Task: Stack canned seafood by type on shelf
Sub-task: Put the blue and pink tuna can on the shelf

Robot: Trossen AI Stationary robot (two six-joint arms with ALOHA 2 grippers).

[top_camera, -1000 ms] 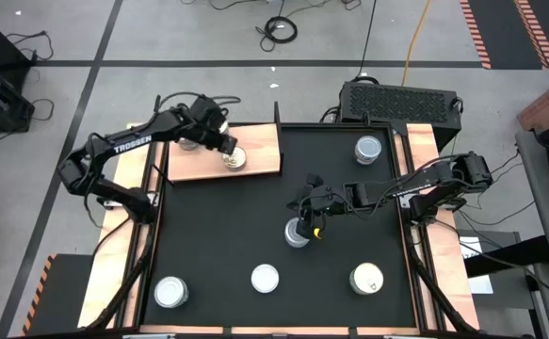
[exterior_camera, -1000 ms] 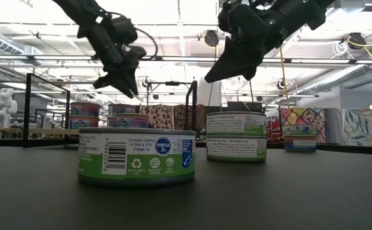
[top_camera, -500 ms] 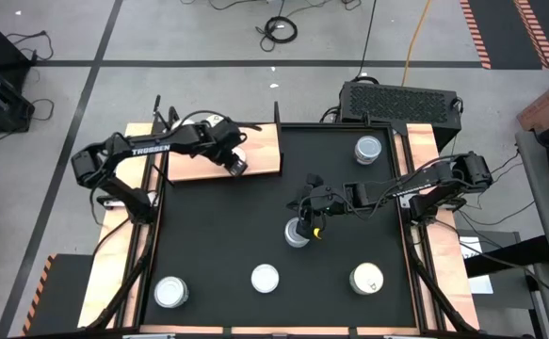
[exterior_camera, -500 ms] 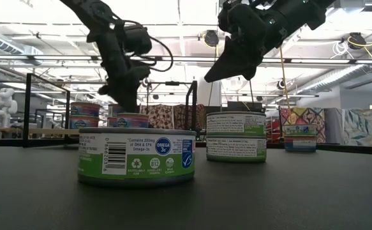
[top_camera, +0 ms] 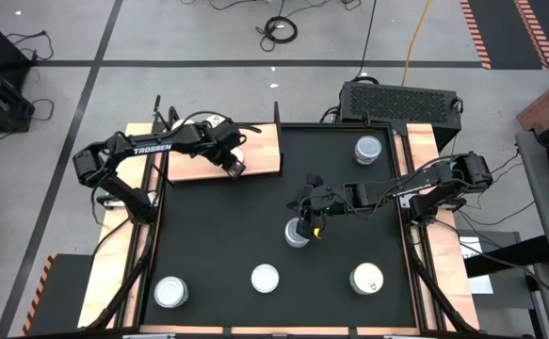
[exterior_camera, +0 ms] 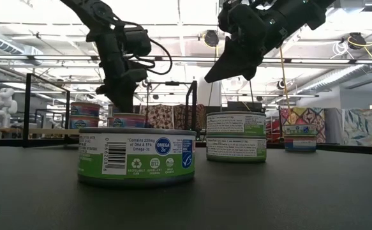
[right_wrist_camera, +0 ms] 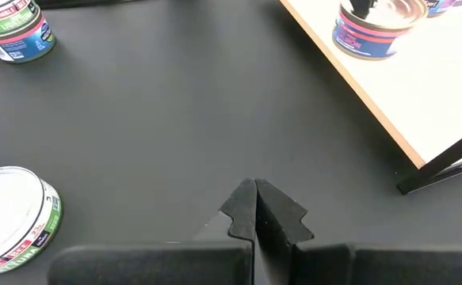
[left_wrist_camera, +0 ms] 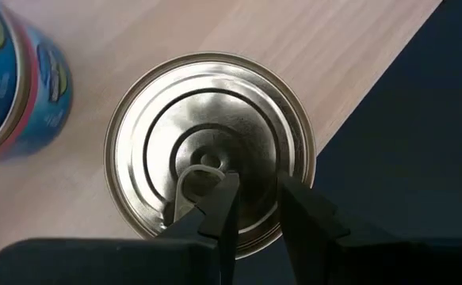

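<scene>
Overhead, left end effector (left_wrist_camera: 256, 207) straight down above a gold-topped tin (left_wrist_camera: 209, 150).

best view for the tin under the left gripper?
Left wrist view: the gold-topped tin fills the frame, pull tab and rings clear, sitting on the shelf near its edge, left gripper just above. High view hides most of it under the arm. Low view shows only its side, far off. Right wrist view catches it small.

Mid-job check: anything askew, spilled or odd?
Nothing spilled or dented. One oddity: the gold-topped tin under the left gripper sits right at the shelf's edge, with the gripper over its lid by the pull tab, not around its sides.
</scene>
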